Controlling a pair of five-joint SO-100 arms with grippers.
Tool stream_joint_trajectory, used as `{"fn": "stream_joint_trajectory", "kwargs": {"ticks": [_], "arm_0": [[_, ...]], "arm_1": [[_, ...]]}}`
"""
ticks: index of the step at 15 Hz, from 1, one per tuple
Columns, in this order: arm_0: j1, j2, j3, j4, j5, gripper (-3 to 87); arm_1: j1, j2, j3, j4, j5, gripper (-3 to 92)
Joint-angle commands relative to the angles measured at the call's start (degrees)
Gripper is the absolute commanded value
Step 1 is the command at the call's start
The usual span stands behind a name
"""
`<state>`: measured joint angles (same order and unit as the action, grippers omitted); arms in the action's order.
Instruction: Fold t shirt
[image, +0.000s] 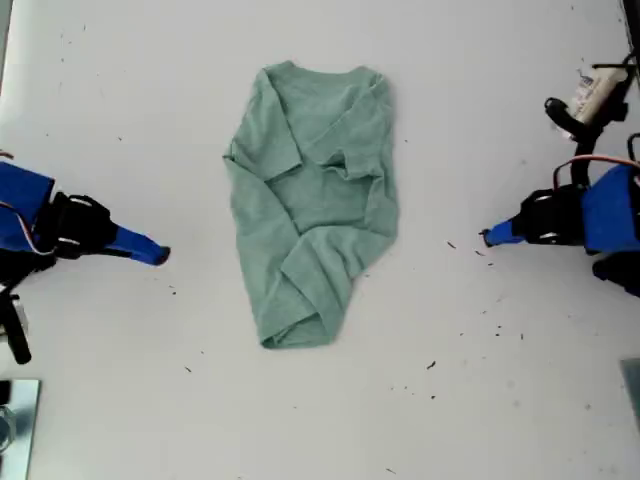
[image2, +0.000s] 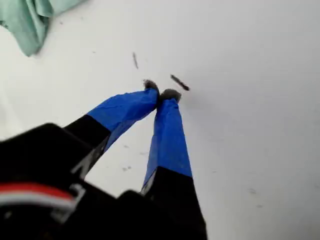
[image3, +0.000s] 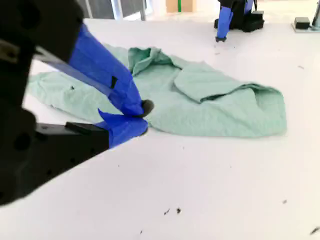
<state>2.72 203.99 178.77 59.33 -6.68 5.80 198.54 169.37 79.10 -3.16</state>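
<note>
Resting with its blue-taped tips pressed together on nothing, my first gripper (image2: 162, 94) sits low over the bare tabletop (image: 120, 90) among a few dark specks. It is the end effector at the exterior view's right (image: 487, 237). My second gripper (image3: 140, 117), at the exterior view's left (image: 160, 255), also has its tips meeting and is empty.

The t shirt (image: 315, 200) lies between them at the middle of the tabletop, partly folded and wrinkled. Its long axis runs from far to near, across the line joining the two end effectors, with the neckline at the far end. Both stand apart from the cloth, the second perhaps slightly nearer. Either would have to open before reaching inward for an edge.
</note>
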Motion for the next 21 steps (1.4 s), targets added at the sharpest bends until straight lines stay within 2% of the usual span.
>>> {"fn": "stream_joint_trajectory", "kwargs": {"ticks": [1, 3, 5, 6, 7, 8, 10, 14, 16, 19, 21], "arm_0": [[1.4, -26.5, -19.5, -1.4, -4.7, -0.2], [3.6, -52.6, -44.6, 4.6, -5.7, -0.2], [6.2, -71.0, -66.4, 12.8, -5.8, -0.2], [6.6, -76.5, -73.4, 14.1, -4.3, -0.2], [6.9, -81.4, -79.5, 15.3, -1.9, 7.1], [7.7, -87.5, -87.3, 18.9, -0.7, 29.1], [8.9, -95.0, -96.0, 20.3, 1.8, 32.8], [6.6, -99.5, -92.5, 16.0, 4.3, 33.3], [5.4, -101.1, -85.5, 10.2, 4.6, 33.6], [2.5, -103.1, -72.1, -2.7, 5.5, 33.8], [0.4, -114.9, -75.4, -5.8, 8.8, 33.4]], "arm_1": [[-2.5, -23.8, -20.6, -4.9, 0.3, 2.3], [-4.1, -53.8, -50.1, -3.2, -3.6, 1.0], [-6.8, -77.6, -82.1, 6.7, -4.3, -0.9], [-7.5, -86.2, -93.8, 9.6, -6.0, -1.5], [-7.7, -90.5, -99.4, 9.6, -6.6, -0.8], [-8.0, -91.8, -100.9, 7.4, -7.6, 16.6], [-8.2, -94.0, -103.0, 7.4, -8.3, 28.3], [-8.1, -102.2, -103.8, 4.7, -9.8, 29.7], [-8.1, -111.4, -108.6, 3.8, -11.5, 29.7], [-8.9, -124.8, -117.5, 3.3, -13.2, 29.1], [-10.1, -129.9, -117.8, 2.6, -12.6, 27.9]]}}
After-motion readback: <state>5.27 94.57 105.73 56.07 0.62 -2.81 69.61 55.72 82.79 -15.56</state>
